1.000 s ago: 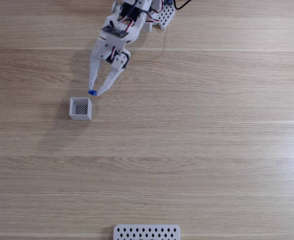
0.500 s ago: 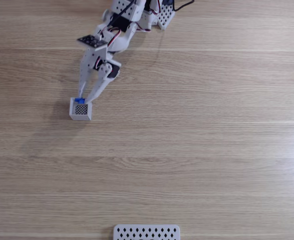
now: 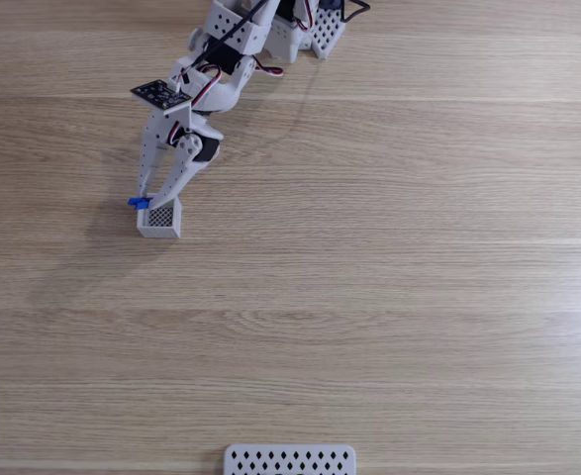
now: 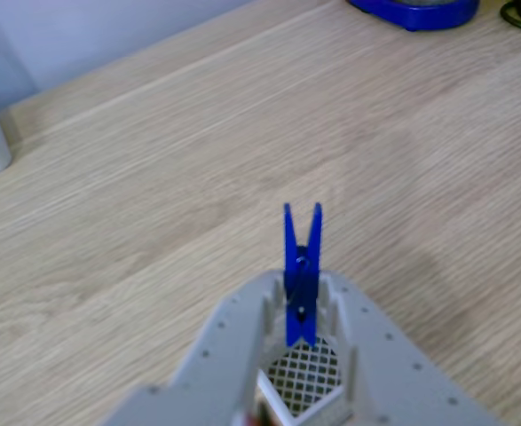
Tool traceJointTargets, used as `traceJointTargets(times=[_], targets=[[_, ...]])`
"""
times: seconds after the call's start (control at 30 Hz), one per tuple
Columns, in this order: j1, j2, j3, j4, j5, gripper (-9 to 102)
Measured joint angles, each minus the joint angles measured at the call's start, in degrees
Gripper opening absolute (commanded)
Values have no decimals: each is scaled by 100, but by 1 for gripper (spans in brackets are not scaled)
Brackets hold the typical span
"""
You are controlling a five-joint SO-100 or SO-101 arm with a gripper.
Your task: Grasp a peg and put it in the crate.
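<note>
Pincer [image 4: 301, 306] clamps peg [image 4: 302, 266] above crate [image 3: 159, 219].

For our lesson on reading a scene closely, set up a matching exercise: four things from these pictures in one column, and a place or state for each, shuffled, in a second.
Things:
1. peg
2. crate
3. hand
4. perforated panel

Places or states:
A. at the bottom edge of the fixed view
B. shut, poised over the crate
C. blue, clamped upright
D. white, open-topped, mesh bottom

Pairs: 1-C, 2-D, 3-B, 4-A
</note>
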Motion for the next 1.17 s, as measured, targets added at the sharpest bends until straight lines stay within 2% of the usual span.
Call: traceJointTargets(times=[0.13,0.27,0.4,0.5,0.63,0.73,0.93,1.17], targets=[[0,-9,0,0,0,2],[0,-9,0,0,0,12],[0,-9,0,0,0,18],[0,-9,0,0,0,15],[0,-9,0,0,0,-4],[0,-9,0,0,0,0],[-396,580,0,448,0,-1],[-1037,1863,0,1986,0,-1]])
